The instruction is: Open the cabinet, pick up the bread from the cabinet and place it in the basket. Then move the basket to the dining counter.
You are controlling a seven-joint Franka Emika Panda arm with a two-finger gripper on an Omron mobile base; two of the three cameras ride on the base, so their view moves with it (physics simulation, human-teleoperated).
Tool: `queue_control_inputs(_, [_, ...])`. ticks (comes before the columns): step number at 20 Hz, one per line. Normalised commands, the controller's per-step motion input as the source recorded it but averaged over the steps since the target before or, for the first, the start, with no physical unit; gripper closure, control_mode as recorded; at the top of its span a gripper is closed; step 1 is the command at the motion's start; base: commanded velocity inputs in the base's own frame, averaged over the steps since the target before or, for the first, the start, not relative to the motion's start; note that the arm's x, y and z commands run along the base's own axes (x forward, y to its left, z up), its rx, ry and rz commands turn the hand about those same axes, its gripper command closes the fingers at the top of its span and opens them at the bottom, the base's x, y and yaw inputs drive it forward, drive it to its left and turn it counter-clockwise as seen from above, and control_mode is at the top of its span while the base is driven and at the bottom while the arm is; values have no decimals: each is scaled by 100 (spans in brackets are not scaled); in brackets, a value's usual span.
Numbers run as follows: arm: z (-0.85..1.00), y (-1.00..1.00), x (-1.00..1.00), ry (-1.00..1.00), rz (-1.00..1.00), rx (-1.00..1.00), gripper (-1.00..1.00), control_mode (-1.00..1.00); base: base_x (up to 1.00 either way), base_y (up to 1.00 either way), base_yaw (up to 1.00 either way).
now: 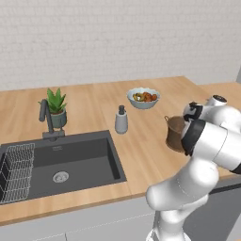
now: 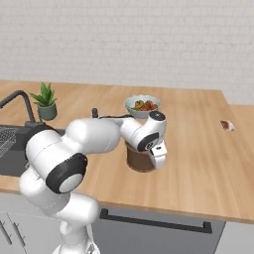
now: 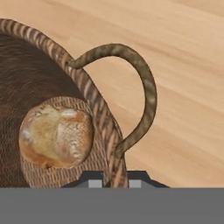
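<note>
While you read the left base view, note that the basket [image 1: 175,133] stands on the dining counter [image 1: 94,113] toward its right end, near the front edge, partly hidden behind the arm's forearm. The gripper [image 1: 188,123] sits at the basket's right rim; its jaws are masked by the wrist here. A white fruit bowl [image 1: 143,98] lies behind the basket toward the back wall, a soap dispenser [image 1: 121,120] is to its left, and the black sink [image 1: 61,162] and potted plant [image 1: 56,108] are further left.

From the right base view, you see the basket [image 2: 139,159] close to the front edge of the dining counter [image 2: 198,144], the gripper [image 2: 158,159] pressed against the rim on the side facing the counter's right end. The basket appears to rest on the wood, though I cannot confirm contact. A small brown item [image 2: 227,125] lies well apart, near the right edge.

Looking along the hand view, the fingertips [image 3: 95,180] straddle the woven rim of the basket [image 3: 94,103] just below the loop handle [image 3: 142,87]: jaws narrow, clamped on the wall. The bread [image 3: 56,135] lies on the basket floor, inside the rim. The key relation: the grip is off-centre, at one side of the rim, so you should expect the basket to hang tilted away from the pincer if lifted.
</note>
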Motion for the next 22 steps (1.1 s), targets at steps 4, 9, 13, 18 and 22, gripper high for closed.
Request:
queue_control_inputs(4, [-12,0,0,0,0,0,-100,-100,0,0,0])
queue_control_inputs(9, [21,1,-21,-9,0,0,-100,-100,0,0,0])
queue_control_inputs(13, [43,18,-44,-18,0,0,-100,-100,0,0,0])
queue_control_inputs(18, [48,45,-51,-14,4,0,-100,-100,0,0,0])
queue_control_inputs(22, [64,61,-44,-7,7,0,-100,-100,0,0,0])
